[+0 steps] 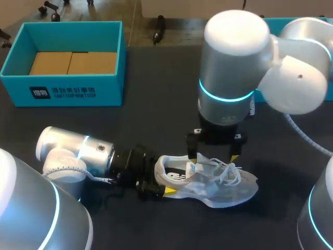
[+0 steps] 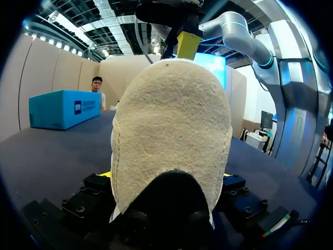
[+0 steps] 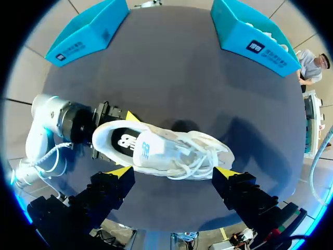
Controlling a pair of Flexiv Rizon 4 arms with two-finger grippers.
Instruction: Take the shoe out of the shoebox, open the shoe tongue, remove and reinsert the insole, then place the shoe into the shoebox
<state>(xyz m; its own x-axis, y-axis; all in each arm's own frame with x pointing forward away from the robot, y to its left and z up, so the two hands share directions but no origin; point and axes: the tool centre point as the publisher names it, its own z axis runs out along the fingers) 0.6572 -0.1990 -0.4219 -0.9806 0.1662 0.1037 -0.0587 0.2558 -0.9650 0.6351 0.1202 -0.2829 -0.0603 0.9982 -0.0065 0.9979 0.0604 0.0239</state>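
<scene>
A white sneaker (image 1: 208, 182) lies on the dark table near the front, toe pointing right, with its laces loose. My left gripper (image 1: 162, 176) comes in low from the left and is shut on the shoe's heel. The left wrist view shows that beige heel (image 2: 171, 135) filling the space between the fingers. Just above the shoe's middle hangs my right gripper (image 1: 213, 156), open. In the right wrist view its yellow tips straddle the shoe (image 3: 166, 151) around the tongue and laces without touching it. The open blue shoebox (image 1: 62, 91) stands at the back left, with brown cardboard inside.
A second blue box (image 3: 250, 36) stands at the back right, mostly behind my right arm in the head view. A small black object (image 1: 156, 28) lies on the floor beyond the table's far edge. Bare tabletop separates the shoebox from the shoe.
</scene>
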